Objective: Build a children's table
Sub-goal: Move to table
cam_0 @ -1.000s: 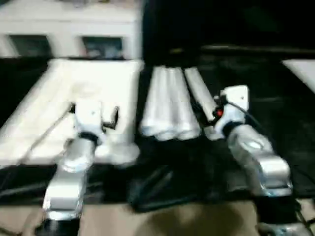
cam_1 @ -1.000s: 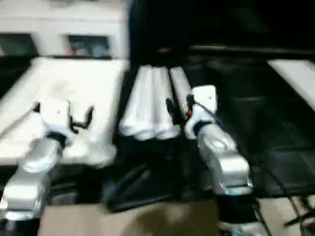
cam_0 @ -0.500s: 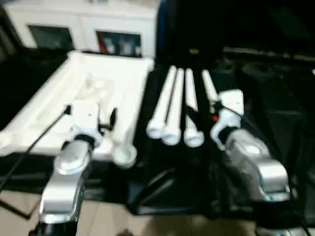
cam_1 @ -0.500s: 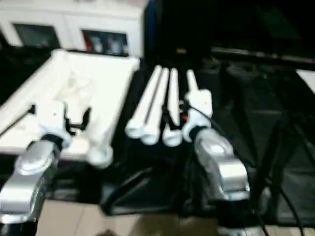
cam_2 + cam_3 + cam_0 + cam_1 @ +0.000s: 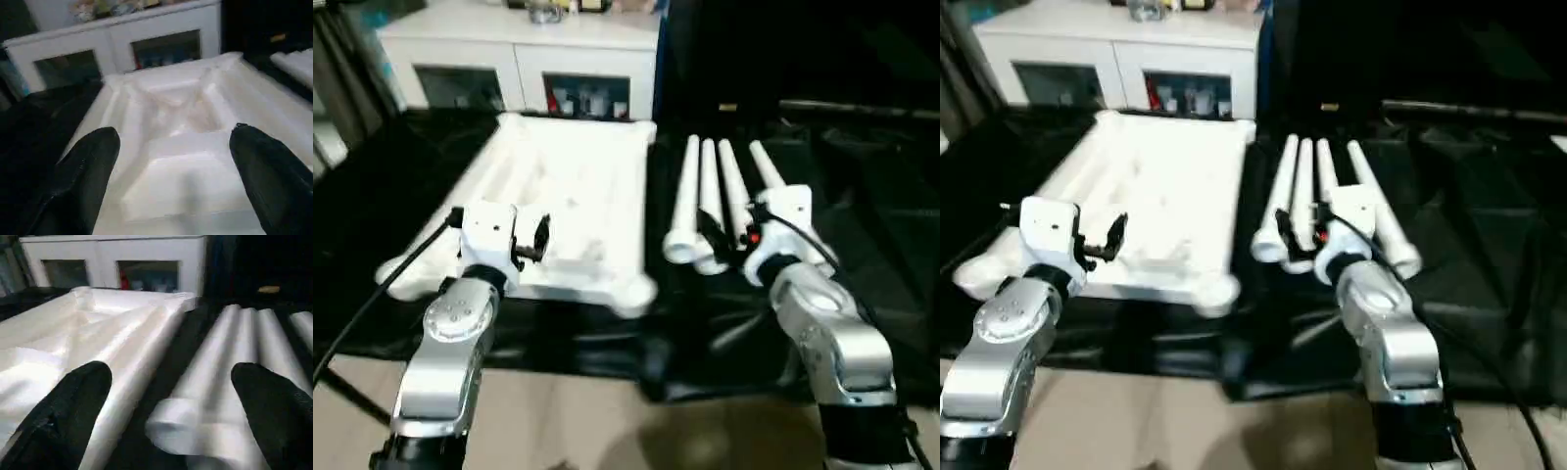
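Picking up the first leg looks like the step in hand, since nothing is fitted yet. The white panel (image 5: pixel 578 186) lies with its ribbed underside up on a black sheet (image 5: pixel 862 245), and its near corner socket (image 5: pixel 631 291) is open and unobstructed. The four legs (image 5: pixel 705 191) lie side by side just beside the panel's right long edge, parallel to that edge, with their wider ends toward the robot.

The right tool (image 5: pixel 168 374) hangs over those near ends with its fingers spread wide and nothing between them. The left tool (image 5: pixel 171 132) is spread just as wide and empty above the panel's near edge.

To do this well, the robot would probably take the leg closest to the panel, or the outermost one, because most of the tubes lie close together and a finger pushed between two of them could roll them. Closing across the tube a little back from its wide end should give a steadier hold than pinching the rim. The left tool could press down on the panel near the corner socket so that the light plastic does not slide during insertion.

A white cabinet (image 5: pixel 519 59) stands beyond the panel's far edge, well clear of the work.
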`<state>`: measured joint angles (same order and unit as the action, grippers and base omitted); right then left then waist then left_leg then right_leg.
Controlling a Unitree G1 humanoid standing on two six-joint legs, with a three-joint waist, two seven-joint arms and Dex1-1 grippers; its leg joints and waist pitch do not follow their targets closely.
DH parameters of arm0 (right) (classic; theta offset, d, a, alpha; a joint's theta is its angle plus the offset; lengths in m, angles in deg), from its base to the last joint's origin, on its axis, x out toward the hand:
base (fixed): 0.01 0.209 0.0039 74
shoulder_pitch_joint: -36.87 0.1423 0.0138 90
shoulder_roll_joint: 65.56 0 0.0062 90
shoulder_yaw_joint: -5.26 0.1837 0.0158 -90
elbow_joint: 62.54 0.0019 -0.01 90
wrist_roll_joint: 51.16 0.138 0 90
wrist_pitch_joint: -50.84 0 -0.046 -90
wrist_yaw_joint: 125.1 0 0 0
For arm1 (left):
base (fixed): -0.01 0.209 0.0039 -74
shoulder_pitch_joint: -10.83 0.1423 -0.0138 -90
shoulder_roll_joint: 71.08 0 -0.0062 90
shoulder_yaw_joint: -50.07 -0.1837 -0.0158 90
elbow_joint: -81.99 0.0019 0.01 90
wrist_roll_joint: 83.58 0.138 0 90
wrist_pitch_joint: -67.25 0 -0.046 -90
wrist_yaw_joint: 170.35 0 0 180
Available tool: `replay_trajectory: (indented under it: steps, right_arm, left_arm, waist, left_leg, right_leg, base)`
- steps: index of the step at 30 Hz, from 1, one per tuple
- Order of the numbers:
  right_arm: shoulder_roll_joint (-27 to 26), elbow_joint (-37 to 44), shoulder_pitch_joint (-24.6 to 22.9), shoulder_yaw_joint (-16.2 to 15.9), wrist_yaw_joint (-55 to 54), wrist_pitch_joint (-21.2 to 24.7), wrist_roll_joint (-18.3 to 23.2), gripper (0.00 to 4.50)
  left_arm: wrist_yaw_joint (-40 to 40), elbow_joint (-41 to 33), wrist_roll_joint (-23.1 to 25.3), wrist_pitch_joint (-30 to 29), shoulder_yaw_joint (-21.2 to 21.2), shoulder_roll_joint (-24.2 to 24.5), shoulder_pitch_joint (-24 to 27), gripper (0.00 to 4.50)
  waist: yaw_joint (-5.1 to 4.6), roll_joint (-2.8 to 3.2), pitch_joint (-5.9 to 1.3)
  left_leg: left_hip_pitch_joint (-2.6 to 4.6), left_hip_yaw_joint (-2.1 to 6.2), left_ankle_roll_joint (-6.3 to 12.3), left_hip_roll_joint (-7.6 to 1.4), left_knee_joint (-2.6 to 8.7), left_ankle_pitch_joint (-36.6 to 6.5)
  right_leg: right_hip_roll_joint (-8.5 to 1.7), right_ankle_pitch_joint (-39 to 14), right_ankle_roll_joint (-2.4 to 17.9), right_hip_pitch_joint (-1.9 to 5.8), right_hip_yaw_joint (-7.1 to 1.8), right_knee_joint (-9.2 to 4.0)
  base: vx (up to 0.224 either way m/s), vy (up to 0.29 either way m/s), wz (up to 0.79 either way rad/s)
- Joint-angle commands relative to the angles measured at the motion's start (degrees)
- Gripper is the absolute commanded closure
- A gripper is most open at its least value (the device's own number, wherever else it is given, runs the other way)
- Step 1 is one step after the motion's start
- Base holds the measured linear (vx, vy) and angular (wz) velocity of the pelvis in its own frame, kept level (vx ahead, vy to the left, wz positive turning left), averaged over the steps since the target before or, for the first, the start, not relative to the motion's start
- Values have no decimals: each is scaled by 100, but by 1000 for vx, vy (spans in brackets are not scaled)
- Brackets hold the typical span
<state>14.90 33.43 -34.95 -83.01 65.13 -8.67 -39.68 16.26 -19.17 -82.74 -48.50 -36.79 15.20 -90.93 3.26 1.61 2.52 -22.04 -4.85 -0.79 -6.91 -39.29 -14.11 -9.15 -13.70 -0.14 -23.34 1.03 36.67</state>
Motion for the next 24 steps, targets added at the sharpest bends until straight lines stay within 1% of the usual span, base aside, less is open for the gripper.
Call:
replay_trajectory:
  steps: [1,2,3,4,5,6,7,8,9,10,11,12,13,14,15,16,17,18,19,20,21,22,23,24]
  right_arm:
    - [33,55,83,-16,-24,-19,6,10]
    - [34,58,82,-19,-25,-21,8,10]
    - [41,52,91,-21,-30,-22,16,10]
    - [45,47,94,-20,-31,-24,21,10]
    - [52,28,107,-13,-30,-26,23,10]
    - [52,20,112,-10,-28,-25,17,10]
    - [48,24,112,0,-24,-21,14,10]
    - [44,17,119,11,-21,-17,6,10]
    - [41,9,126,22,-26,-8,-7,10]
    - [39,3,133,31,-27,-5,-13,10]
    - [39,2,135,33,-27,-5,-14,10]
    - [42,-1,140,39,-35,-4,-17,10]
    - [48,2,139,41,-42,-5,-14,10]
    - [53,-7,147,41,-49,-7,-10,10]
    - [66,-22,158,44,-59,-4,-7,10]
    - [66,-22,158,44,-59,-4,-7,10]
    - [77,-23,161,57,-60,7,-10,10]
    - [94,-15,164,59,-65,39,-25,10]
    - [100,-16,165,59,-66,48,-31,10]
    - [111,-22,171,60,-69,66,-44,10]
    - [110,-20,172,72,-73,83,-54,10]
    - [109,-21,174,75,-75,86,-55,10]
    - [106,-23,179,86,-77,93,-58,10]
    - [99,-16,187,105,-68,98,-43,10]
  left_arm:
    - [-5,22,-14,21,18,-22,-43,37]
    - [-7,10,-11,23,14,-31,-30,37]
    - [-10,11,-8,24,10,-36,-32,37]
    - [-14,8,-6,26,1,-44,-28,37]
    - [-11,11,7,79,-28,-53,-26,37]
    - [-4,15,15,116,-41,-51,-28,37]
    - [-43,2,86,95,-77,-33,-24,37]
    - [-57,6,200,130,-155,29,-28,37]
    - [-54,2,289,68,-224,93,-39,37]
    - [-51,13,288,73,-228,99,-47,37]
    - [-51,16,284,77,-226,98,-49,37]
    - [-55,36,257,113,-201,69,-55,37]
    - [-53,42,241,141,-189,47,-57,37]
    - [-50,53,235,152,-182,38,-65,37]
    - [-58,50,191,169,-158,-19,-72,37]
    - [-58,50,191,169,-158,-19,-72,37]
    - [-135,32,160,28,-120,-90,-96,37]
    - [-145,31,130,80,-103,-107,-112,37]
    - [-140,31,130,53,-105,-100,-117,37]
    - [-129,31,131,-17,-111,-83,-131,37]
    - [-94,41,111,-7,-116,-71,-131,37]
    - [-83,46,105,-6,-117,-68,-132,37]
    - [-55,56,93,4,-122,-57,-132,37]
    - [-19,65,107,70,-142,-27,-117,37]
  waist:
    - [-192,242,-388]
    - [-118,181,-327]
    - [-96,130,-332]
    - [-52,11,-345]
    - [102,-382,-368]
    - [282,-401,-323]
    - [218,-280,-359]
    - [202,-282,-215]
    - [142,-200,-145]
    - [66,-81,-155]
    - [-19,175,-198]
    - [-168,342,-286]
    - [-204,404,-264]
    - [-200,426,-293]
    - [-150,434,-354]
    - [-150,434,-354]
    - [-122,405,-407]
    - [-102,305,-430]
    - [-64,253,-412]
    - [-21,161,-386]
    - [56,-118,-421]
    - [302,-255,-377]
    - [359,-236,-372]
    - [332,-153,-305]
  left_leg:
    - [460,282,2752,-306,889,889]
    - [377,193,3100,-529,884,1176]
    - [377,186,3128,-593,906,1115]
    - [377,145,2768,-587,925,659]
    - [34,-82,1528,-359,686,-804]
    - [-261,210,326,27,-696,-1159]
    - [-449,419,-74,83,-888,-885]
    - [-523,515,-496,7,-782,-684]
    - [5,442,-561,-160,-196,-804]
    - [190,413,-640,-153,207,-1093]
    - [304,455,-834,-211,497,-1519]
    - [240,929,-1672,-937,1130,-2578]
    - [254,997,-1707,-1040,1190,-2433]
    - [295,1061,-1667,-1197,1236,-2125]
    - [287,999,-1181,-1260,1156,-1523]
    - [287,999,-1181,-1260,1156,-1523]
    - [331,909,-669,-1144,1124,-1393]
    - [338,792,100,-855,1104,-1277]
    - [287,714,291,-735,1073,-1273]
    - [166,570,317,-571,1019,-1452]
    - [-143,273,224,-244,701,-1256]
    - [-186,59,114,-143,504,-440]
    - [-128,49,47,-222,523,-222]
    - [-183,-20,-163,-339,798,-231]
  right_leg:
    - [719,-816,251,-262,454,639]
    - [607,-707,42,-350,492,695]
    - [533,-631,-11,-317,486,664]
    - [347,-446,-71,-224,356,459]
    - [-351,-856,-324,101,-222,-183]
    - [-1281,-2500,-312,90,-1122,-932]
    - [-1287,-2978,-155,304,-1035,-846]
    - [-996,-3406,290,395,-636,-818]
    - [-488,-3278,958,166,-82,-815]
    - [-47,-3068,1032,142,240,-675]
    - [300,-2406,859,136,367,-526]
    - [545,292,463,112,235,204]
    - [571,314,420,54,273,289]
    - [559,128,354,-49,304,400]
    - [570,-507,138,-205,288,625]
    - [570,-507,138,-205,288,625]
    - [563,-576,121,-179,284,566]
    - [499,-333,177,-29,218,321]
    - [436,-208,191,17,164,179]
    - [344,-101,220,123,79,-45]
    - [-106,-32,484,382,-184,-449]
    - [-423,-908,-64,413,-302,-694]
    - [-402,-1343,-134,352,-331,-703]
    - [-102,-2230,15,323,-139,-657]
  base:
    - [-87,275,6]
    - [-100,226,-1]
    - [-100,226,-1]
    - [-118,205,-12]
    - [-139,201,9]
    - [-139,201,9]
    - [-117,208,-5]
    - [-115,245,-30]
    - [-115,245,-30]
    - [-112,277,-3]
    - [-44,140,5]
    - [-107,277,19]
    - [-102,238,16]
    - [-142,290,21]
    - [-80,153,7]
    - [-87,73,10]
    - [-91,14,4]
    - [-91,14,4]
    - [-92,-33,0]
    - [-86,-76,-8]
    - [-86,-76,-8]
    - [-83,-103,-13]
    - [-77,-86,-13]
    - [-77,-86,-13]
